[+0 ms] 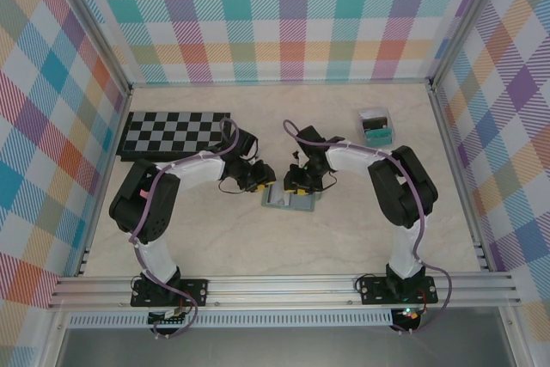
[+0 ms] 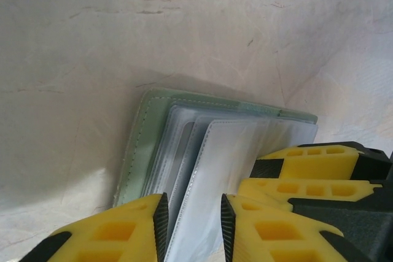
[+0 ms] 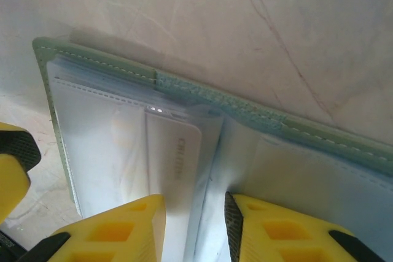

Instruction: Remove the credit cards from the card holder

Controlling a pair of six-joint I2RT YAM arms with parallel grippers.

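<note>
Left gripper [image 2: 193, 219], closest to its lens, stands part-open astride a clear sleeve [image 2: 224, 151] of the card holder [image 2: 138, 151], which lies spread flat on the table [image 1: 344, 238]. Right gripper [image 3: 194, 219], likewise part-open, straddles a pale credit card [image 3: 175, 157], apparently seated in its pocket. No card looks removed, so all the extraction remains.

The open sage-green bifold card holder [image 1: 290, 201] is crowded. The yellow-fingered left gripper [image 2: 194, 213] and right gripper [image 3: 194, 213] stand just beside each other over its clear plastic sleeves [image 2: 215, 151], with hardly a gap between them. The pale marbled tabletop [image 1: 284, 247] lies open on the holder's near and far sides. A black-and-white folding chessboard [image 1: 172, 132] sits at far left and a clear plastic box with teal and black contents [image 1: 375, 126] at far right, both well apart.
</note>
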